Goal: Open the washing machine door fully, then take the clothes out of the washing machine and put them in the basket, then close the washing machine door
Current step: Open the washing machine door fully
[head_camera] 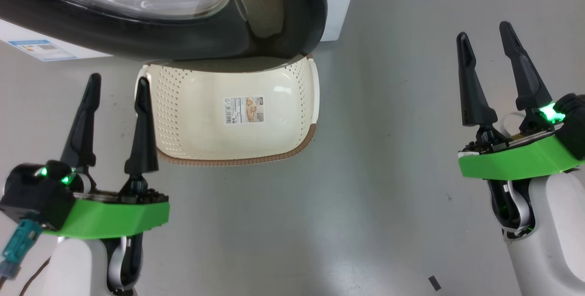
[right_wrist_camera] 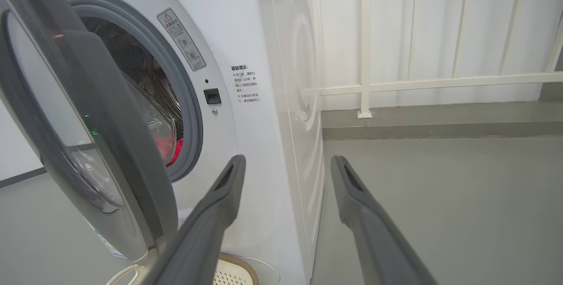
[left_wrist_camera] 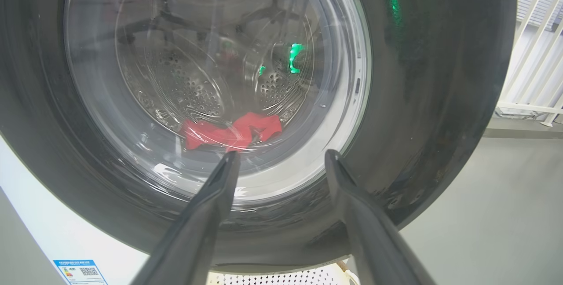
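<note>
The washing machine door [head_camera: 192, 35], black-rimmed with a glass bowl, stands partly open over the far end of the basket [head_camera: 196, 150]. Cream and perforated, the basket sits empty on the floor. In the left wrist view the door [left_wrist_camera: 422, 100] is close ahead, and red clothes [left_wrist_camera: 233, 132] lie low in the steel drum behind its glass. The right wrist view shows the door [right_wrist_camera: 114, 144] ajar from the white washing machine [right_wrist_camera: 250, 135], with a bit of the red clothes [right_wrist_camera: 173, 153] in the gap. My left gripper [head_camera: 118, 83] is open left of the basket. My right gripper [head_camera: 484, 31] is open far to its right.
Grey floor [head_camera: 365, 195] spreads between and to the right of the grippers. A white railing [right_wrist_camera: 440, 85] runs along a low ledge right of the machine. A small dark scrap [head_camera: 434, 282] lies on the floor near my right arm.
</note>
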Tool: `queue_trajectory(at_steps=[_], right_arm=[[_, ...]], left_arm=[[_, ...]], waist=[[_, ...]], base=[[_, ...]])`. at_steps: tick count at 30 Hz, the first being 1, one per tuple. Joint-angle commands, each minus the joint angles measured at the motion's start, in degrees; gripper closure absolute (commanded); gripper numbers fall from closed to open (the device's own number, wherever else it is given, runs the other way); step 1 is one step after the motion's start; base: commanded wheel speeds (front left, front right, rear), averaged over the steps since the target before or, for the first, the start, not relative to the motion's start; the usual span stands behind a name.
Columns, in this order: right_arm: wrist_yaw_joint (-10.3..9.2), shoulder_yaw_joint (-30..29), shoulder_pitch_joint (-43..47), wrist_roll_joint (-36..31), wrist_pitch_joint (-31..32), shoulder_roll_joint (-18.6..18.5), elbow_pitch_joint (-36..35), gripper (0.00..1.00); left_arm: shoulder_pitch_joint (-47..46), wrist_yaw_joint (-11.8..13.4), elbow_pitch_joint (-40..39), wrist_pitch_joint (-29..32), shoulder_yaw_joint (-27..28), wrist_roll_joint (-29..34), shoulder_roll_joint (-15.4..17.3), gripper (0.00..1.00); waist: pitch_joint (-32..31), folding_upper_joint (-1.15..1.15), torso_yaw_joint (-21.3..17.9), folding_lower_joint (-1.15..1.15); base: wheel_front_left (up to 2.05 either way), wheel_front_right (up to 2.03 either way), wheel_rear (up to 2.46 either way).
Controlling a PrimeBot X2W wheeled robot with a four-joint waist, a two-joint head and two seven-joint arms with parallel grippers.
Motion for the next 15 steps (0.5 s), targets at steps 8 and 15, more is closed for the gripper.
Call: queue_trajectory(at_steps=[8,15], right_arm=[[0.2,0.57,1.76,-1.68,-0.3,1.34,-2.12,0.0],[0.2,0.85,1.82,-2.43,-0.3,1.13,-1.85,0.0]], left_arm=[[1.53,-0.31,-2.1,-0.44,2.26,1.14,0.8,0.0],[1.57,-0.31,-1.8,-0.44,2.2,1.18,0.66,0.0]], waist=[[0.58,0.0,-0.34,0.0],[0.59,0.0,-0.04,0.0]], base=[[0.0,0.0,0.0],[0.0,0.0,0.0]])
